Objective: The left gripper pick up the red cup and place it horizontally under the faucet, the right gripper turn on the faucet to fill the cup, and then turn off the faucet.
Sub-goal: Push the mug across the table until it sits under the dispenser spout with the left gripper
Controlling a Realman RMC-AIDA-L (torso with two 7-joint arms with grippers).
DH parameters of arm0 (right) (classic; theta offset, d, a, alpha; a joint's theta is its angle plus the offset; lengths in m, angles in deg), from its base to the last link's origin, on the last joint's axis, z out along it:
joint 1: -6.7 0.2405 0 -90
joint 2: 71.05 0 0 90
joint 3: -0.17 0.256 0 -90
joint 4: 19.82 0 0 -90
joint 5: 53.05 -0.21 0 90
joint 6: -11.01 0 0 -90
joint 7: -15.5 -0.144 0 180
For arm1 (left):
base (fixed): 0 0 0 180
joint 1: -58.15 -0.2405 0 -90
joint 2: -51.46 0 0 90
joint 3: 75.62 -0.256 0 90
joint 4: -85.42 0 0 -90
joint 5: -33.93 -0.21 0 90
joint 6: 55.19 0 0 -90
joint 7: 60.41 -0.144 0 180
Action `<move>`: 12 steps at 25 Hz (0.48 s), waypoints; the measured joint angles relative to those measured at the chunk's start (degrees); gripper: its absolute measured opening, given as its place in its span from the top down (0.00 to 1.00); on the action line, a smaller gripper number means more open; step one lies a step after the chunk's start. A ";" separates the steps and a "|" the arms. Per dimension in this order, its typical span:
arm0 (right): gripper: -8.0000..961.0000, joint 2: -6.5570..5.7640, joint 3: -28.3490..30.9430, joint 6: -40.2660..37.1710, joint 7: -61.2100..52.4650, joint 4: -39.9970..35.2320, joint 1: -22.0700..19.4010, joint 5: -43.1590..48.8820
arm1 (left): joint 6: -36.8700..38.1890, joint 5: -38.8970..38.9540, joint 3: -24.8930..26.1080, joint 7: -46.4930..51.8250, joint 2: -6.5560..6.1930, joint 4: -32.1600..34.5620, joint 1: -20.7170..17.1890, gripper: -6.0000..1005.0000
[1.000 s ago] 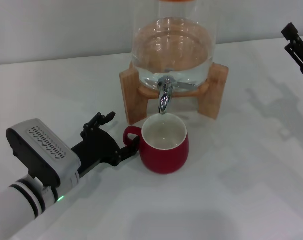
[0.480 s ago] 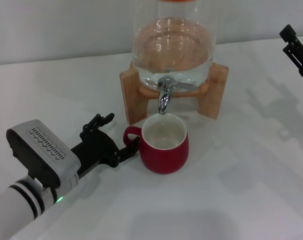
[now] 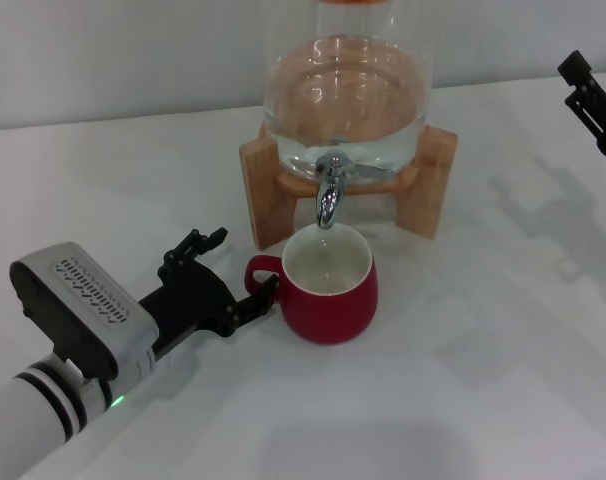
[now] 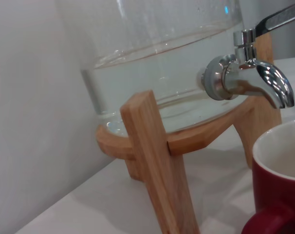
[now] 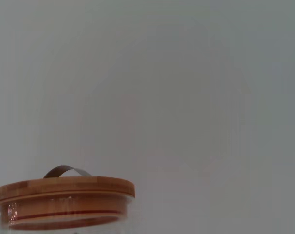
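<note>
On the white desk [image 3: 483,380], the black two-fingered left hand [image 3: 233,272] lies released, its fingers either side of the handle of the squat dark-red ceramic cup [image 3: 328,287]. The cup stands upright under the shiny chrome faucet [image 3: 329,190] of the glass dispenser [image 3: 345,85]. At the far right edge hangs the long black right hand [image 3: 593,100]; I cannot tell its grip.

The red cup [image 3: 329,290] stood upright on the tabletop [image 3: 503,340] directly below the faucet [image 3: 329,192], leaving only a narrow gap between spout and rim. Close behind it, the wooden stand [image 3: 263,190] and glass dispenser [image 3: 345,90] blocked any way through. The left claw [image 3: 223,275] sat spread beside the cup's handle, filling that side. To the cup's right and front the tabletop lay bare. The right claw [image 3: 591,100] hung well apart at the far right edge.
</note>
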 joint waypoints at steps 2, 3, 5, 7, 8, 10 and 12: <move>0.19 0.00 -0.08 0.00 0.00 0.00 -0.02 0.00 | -0.02 0.00 0.00 0.00 -0.01 -0.02 -0.03 0.13; 0.19 0.00 -0.11 0.00 0.00 0.00 -0.03 0.00 | -0.02 0.00 0.00 0.00 -0.02 -0.04 -0.06 0.13; 0.19 0.00 -0.20 0.00 0.00 0.00 -0.03 0.00 | -0.02 0.00 0.00 0.00 -0.03 -0.07 -0.09 0.13; 0.19 0.00 -0.43 0.00 0.00 0.00 0.00 0.00 | -0.02 0.00 0.00 0.00 -0.04 -0.10 -0.08 0.13; 0.19 0.00 -0.50 0.00 0.00 0.00 0.01 0.01 | -0.02 0.00 0.00 0.00 -0.04 -0.12 -0.07 0.13; 0.19 0.00 -0.54 0.00 0.00 0.00 0.02 0.00 | -0.03 0.00 0.03 -0.01 -0.05 -0.15 -0.03 0.13; 0.19 0.00 -0.54 0.00 0.00 0.00 0.03 0.00 | -0.04 0.00 0.12 -0.02 -0.05 -0.14 0.00 0.13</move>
